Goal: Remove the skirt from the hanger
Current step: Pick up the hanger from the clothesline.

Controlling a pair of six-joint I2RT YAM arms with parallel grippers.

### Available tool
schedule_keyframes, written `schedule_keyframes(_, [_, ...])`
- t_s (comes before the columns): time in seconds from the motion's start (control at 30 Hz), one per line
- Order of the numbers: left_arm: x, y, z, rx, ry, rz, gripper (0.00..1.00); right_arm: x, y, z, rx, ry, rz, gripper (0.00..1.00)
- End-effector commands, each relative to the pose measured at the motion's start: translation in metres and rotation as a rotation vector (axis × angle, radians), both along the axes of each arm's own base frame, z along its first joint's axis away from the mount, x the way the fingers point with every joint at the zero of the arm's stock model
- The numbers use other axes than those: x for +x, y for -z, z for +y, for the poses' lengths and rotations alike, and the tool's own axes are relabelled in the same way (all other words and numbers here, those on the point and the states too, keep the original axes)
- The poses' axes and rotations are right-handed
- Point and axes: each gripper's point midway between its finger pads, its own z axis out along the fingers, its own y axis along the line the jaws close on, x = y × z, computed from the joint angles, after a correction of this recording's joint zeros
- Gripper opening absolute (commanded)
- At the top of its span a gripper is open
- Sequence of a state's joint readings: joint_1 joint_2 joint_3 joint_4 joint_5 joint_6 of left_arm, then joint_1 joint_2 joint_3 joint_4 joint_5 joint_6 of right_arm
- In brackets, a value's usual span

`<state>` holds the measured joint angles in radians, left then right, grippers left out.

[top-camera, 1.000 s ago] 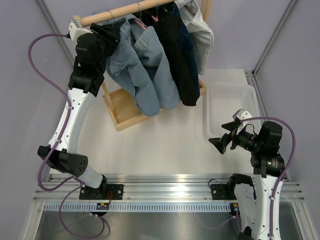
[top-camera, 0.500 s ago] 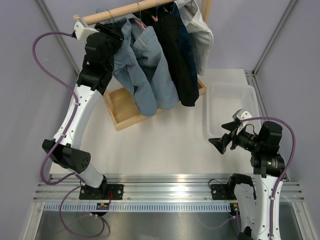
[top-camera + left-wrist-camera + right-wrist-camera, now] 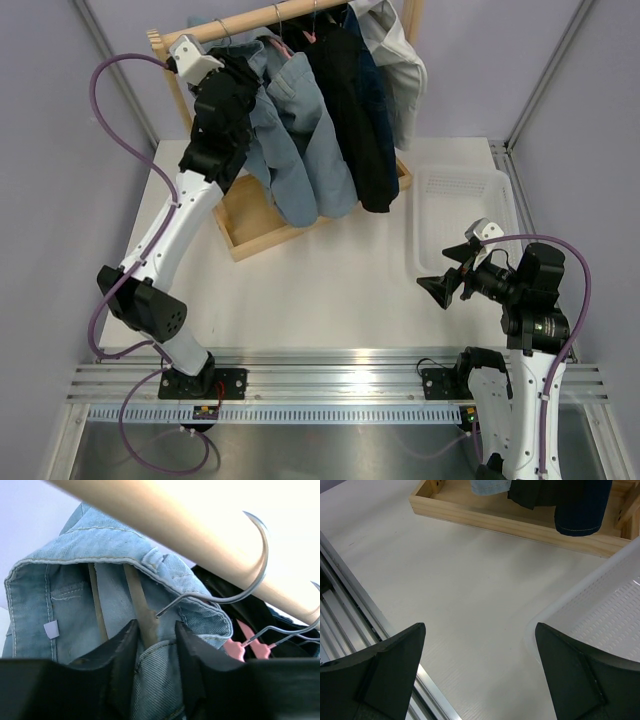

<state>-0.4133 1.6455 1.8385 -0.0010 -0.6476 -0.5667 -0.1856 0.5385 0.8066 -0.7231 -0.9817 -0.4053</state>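
A light blue denim skirt (image 3: 290,130) hangs on a wire hanger (image 3: 250,580) from the wooden rail (image 3: 270,15) at the back left. My left gripper (image 3: 245,70) is up at the rail, at the skirt's waistband. In the left wrist view its jaws (image 3: 155,635) close on a fold of denim (image 3: 75,590) just below the hanger's hook. My right gripper (image 3: 440,290) is open and empty, held low over the table at the right; its wrist view (image 3: 480,645) shows bare table between the fingers.
Dark and pale garments (image 3: 355,110) hang on the same rail to the right, on pink hangers (image 3: 250,640). The rack's wooden base tray (image 3: 250,215) lies under the clothes. A white plastic basket (image 3: 465,200) sits at the right, beside my right gripper.
My left arm has moved right along the rail, and the denim skirt has bunched and shifted right with it. The right arm has not moved.
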Motion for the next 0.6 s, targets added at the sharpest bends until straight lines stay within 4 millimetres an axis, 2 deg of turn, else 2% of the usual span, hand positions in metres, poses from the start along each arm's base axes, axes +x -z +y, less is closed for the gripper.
schedule_keyframes(0.0, [0.004, -0.01, 0.011, 0.069, -0.09, -0.046, 0.33, -0.001, -0.006, 0.002, -0.003, -0.022, -0.031, 1.0])
schedule_keyframes(0.03, [0.006, -0.009, 0.01, 0.076, -0.087, -0.046, 0.26, -0.001, -0.006, 0.002, -0.004, -0.021, -0.031, 1.0])
schedule_keyframes(0.1, [0.008, -0.01, 0.006, 0.085, -0.066, -0.05, 0.2, -0.001, -0.006, 0.002, -0.005, -0.021, -0.033, 1.0])
schedule_keyframes(0.13, [0.01, -0.009, 0.004, 0.088, -0.057, -0.051, 0.13, -0.001, -0.006, 0.002, -0.006, -0.022, -0.033, 0.99])
schedule_keyframes(0.27, [0.008, -0.019, -0.008, 0.091, 0.012, -0.09, 0.02, -0.001, -0.006, 0.002, -0.008, -0.019, -0.036, 1.0])
schedule_keyframes(0.43, [-0.005, -0.052, -0.017, 0.136, 0.09, -0.167, 0.0, -0.001, -0.005, 0.001, -0.01, -0.017, -0.031, 0.99])
schedule_keyframes(0.57, [-0.028, -0.079, -0.013, 0.184, 0.107, -0.231, 0.0, -0.002, -0.006, 0.002, -0.01, -0.019, -0.034, 0.99])
